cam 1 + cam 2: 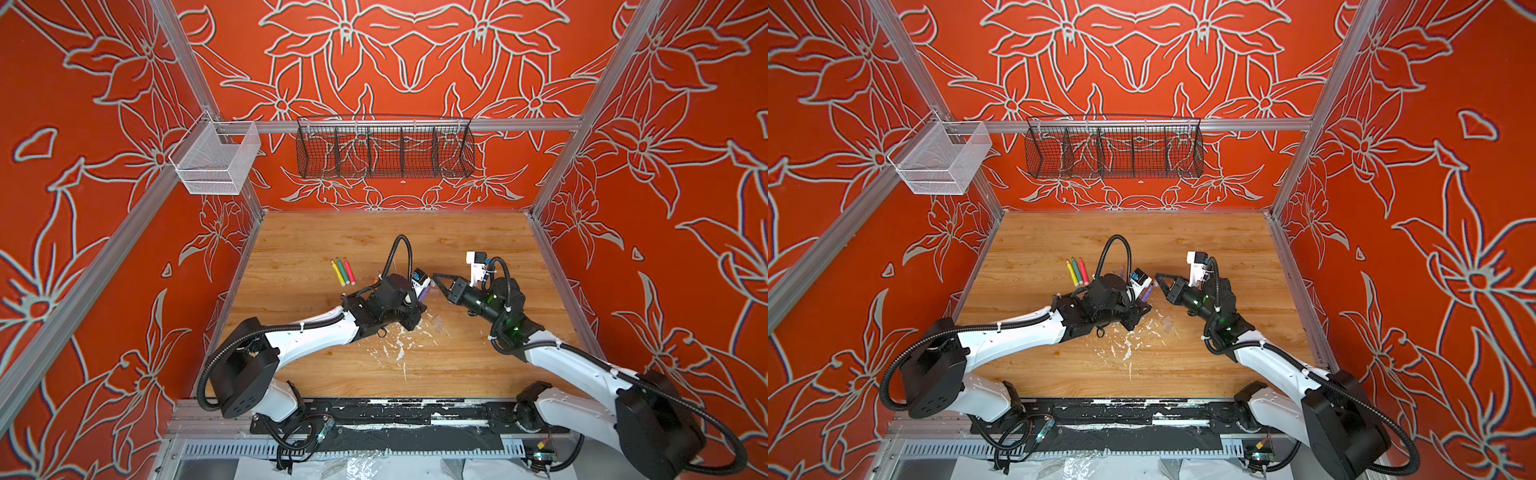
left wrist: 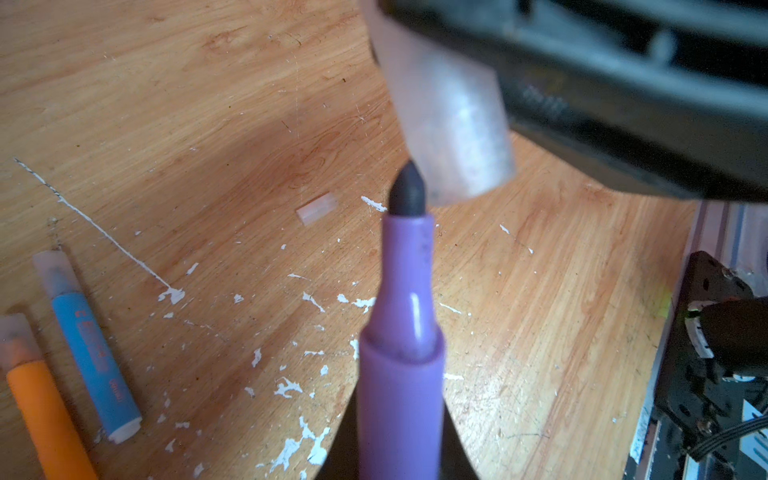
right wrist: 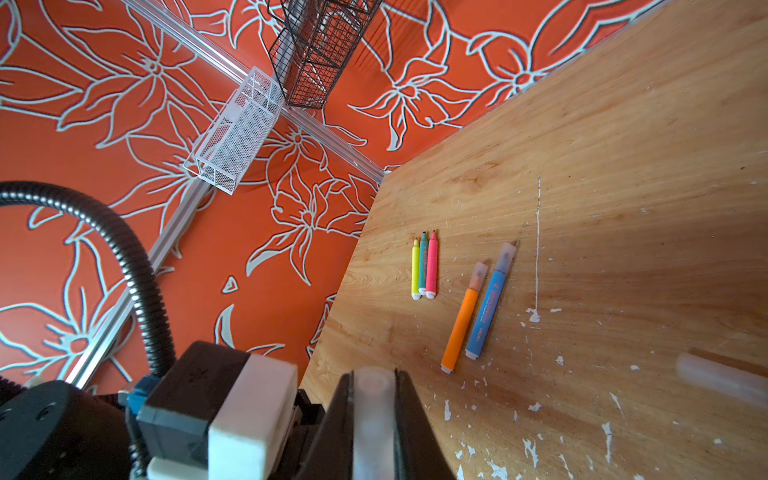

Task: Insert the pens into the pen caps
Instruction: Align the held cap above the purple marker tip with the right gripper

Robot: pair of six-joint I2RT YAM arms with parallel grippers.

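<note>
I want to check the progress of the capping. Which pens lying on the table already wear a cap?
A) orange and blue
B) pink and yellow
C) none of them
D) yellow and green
A: in the right wrist view the orange pen wears a clear cap over its tip and so does the blue pen, while the yellow pen, green pen and pink pen show bare tips.

On the wooden desk point(image 1: 374, 241), the yellow pen point(image 1: 338, 273), green pen point(image 1: 343, 270) and pink-red pen point(image 1: 350, 271) lie side by side left of centre. The left gripper point(image 1: 419, 306) holds a purple pen point(image 1: 422, 295), angled toward the right gripper point(image 1: 435, 277), whose fingers point(image 1: 444, 283) taper together just beside the pen's tip. White paint flecks point(image 1: 400, 347) are scattered nearer the front edge. A black wire basket point(image 1: 384, 149) and a white mesh basket point(image 1: 216, 164) hang on the rails above.
</note>
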